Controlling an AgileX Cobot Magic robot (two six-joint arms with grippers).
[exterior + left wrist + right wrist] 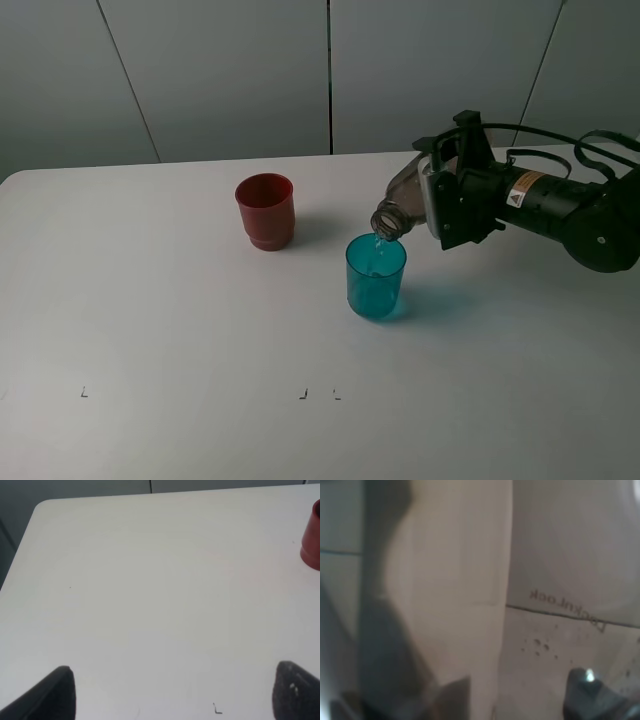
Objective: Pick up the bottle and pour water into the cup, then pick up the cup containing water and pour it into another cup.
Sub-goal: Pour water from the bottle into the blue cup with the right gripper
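My right gripper point(440, 205) is shut on the smoky grey-brown bottle point(402, 197) and holds it tipped over, neck down to the left. Its mouth sits just over the rim of the teal translucent cup point(376, 278), and a thin stream of water falls into the cup. The cup stands upright on the white table point(150, 300). The red cup point(265, 210) stands upright to the back left of it, apart. The bottle's wall point(555, 570) fills the right wrist view. My left gripper point(172, 695) is open and empty over bare table; the red cup's edge point(312, 537) shows in that view.
Small black marks point(302, 395) lie near the table's front. The left arm does not show in the exterior view. A grey panelled wall point(230, 70) runs behind the table's far edge.
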